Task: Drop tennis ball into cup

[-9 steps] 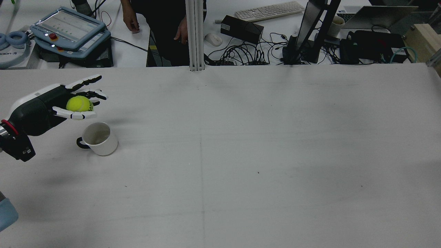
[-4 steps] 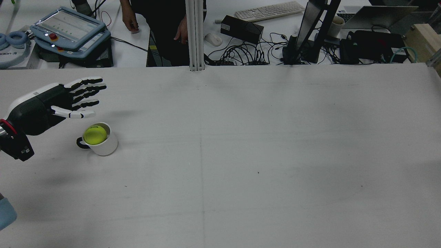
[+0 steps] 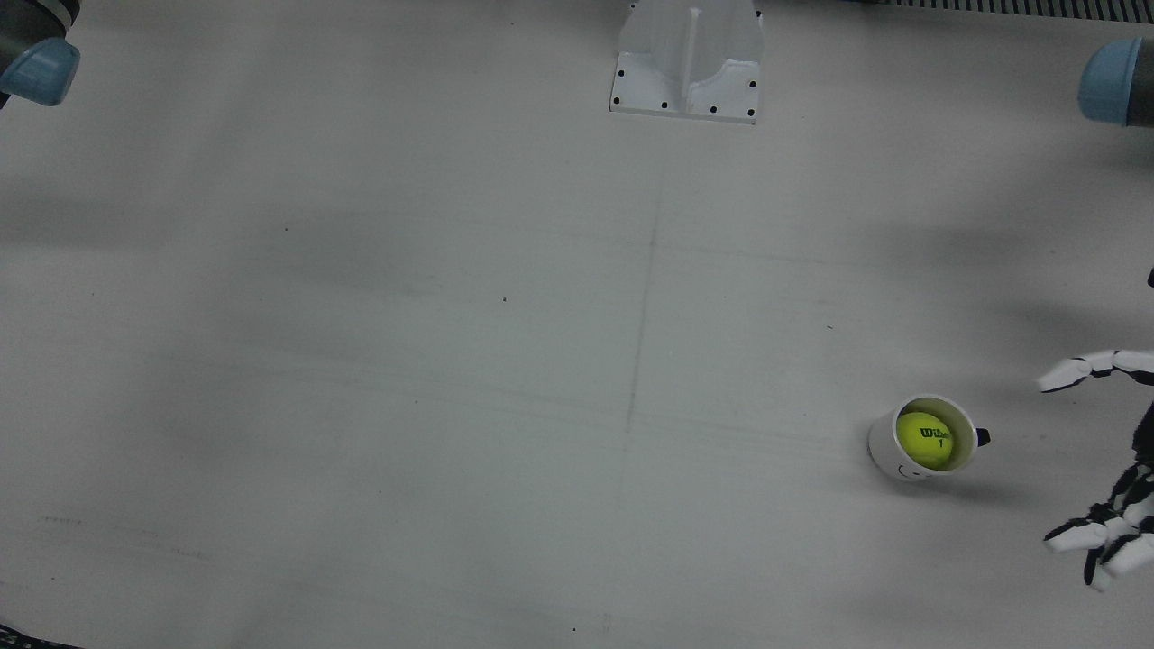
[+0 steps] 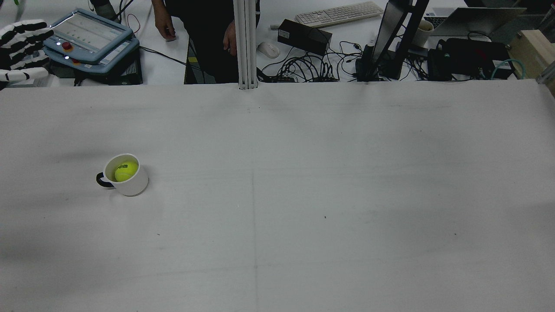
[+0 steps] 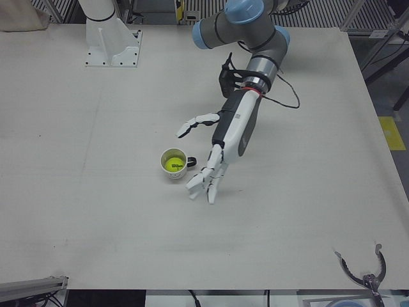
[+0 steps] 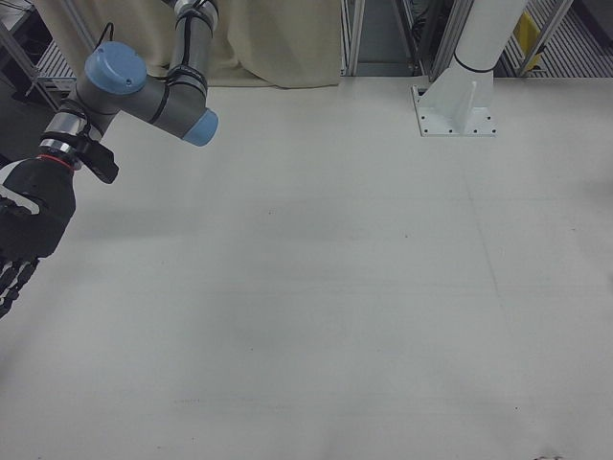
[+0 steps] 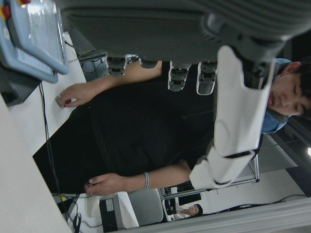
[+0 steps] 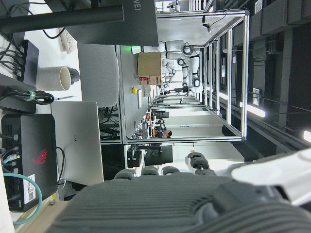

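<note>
The yellow-green felt tennis ball [image 4: 126, 170] lies inside the white ceramic cup [image 4: 131, 184] on the table [image 4: 303, 173], so the drop looks finished. The left hand [image 5: 217, 150] hangs beside, fingers [image 5: 203, 182] wide and empty; the right hand [image 6: 24, 235] holds nothing.

Table [image 4: 347, 173]: matt, off-white covering, smooth, faintly scuffed and creased. Cup [image 4: 130, 184]: glossy white glazed ceramic with a dark handle at its 9 o'clock in the rear view. Tennis ball [image 4: 126, 171]: fuzzy yellow-green felt, printed black lettering. Left hand [image 5: 214, 157]: hard plastic shells, matt black palm, smooth white finger segments. Right hand [image 6: 24, 235]: matt black casing.
</note>
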You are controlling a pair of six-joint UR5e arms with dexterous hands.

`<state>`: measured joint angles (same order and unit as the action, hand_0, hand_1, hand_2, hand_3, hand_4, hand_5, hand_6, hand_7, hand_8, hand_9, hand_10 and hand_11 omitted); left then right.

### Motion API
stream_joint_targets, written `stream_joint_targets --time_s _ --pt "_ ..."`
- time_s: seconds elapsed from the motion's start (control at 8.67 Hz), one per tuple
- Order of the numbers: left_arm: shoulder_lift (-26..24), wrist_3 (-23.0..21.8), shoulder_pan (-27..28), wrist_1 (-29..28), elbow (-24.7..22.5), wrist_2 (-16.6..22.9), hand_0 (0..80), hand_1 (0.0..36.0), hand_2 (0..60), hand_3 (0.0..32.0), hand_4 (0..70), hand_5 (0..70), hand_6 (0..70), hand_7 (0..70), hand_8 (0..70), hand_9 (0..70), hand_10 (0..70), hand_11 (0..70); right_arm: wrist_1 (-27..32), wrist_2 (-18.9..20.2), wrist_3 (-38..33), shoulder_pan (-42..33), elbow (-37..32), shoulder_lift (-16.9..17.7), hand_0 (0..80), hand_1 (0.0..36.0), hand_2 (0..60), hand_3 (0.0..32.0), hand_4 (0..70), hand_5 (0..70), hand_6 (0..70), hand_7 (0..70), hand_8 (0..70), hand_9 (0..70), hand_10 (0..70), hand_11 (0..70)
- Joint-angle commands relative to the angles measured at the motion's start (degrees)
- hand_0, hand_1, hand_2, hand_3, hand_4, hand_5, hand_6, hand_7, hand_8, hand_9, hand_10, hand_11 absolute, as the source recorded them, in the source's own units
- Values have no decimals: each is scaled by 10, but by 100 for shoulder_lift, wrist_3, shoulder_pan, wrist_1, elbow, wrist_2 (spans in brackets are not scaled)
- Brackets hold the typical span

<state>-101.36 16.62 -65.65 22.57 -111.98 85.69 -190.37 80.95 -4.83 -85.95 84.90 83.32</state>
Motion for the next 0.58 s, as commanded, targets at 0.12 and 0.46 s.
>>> stream_joint_targets --time_s 0.12,0.46 --pt "430 105 -1292 99 238 159 621 360 600 186 0 185 4 54 0 0 30 91 0 0 0 0 0 0 0 0 0 0 0 0 0 0 0 0 0 0" --pt "582 79 -1292 99 176 159 666 360 600 110 0 93 91 45 26 25 21 81 0 0 0 0 0 0 0 0 0 0 0 0 0 0 0 0 0 0"
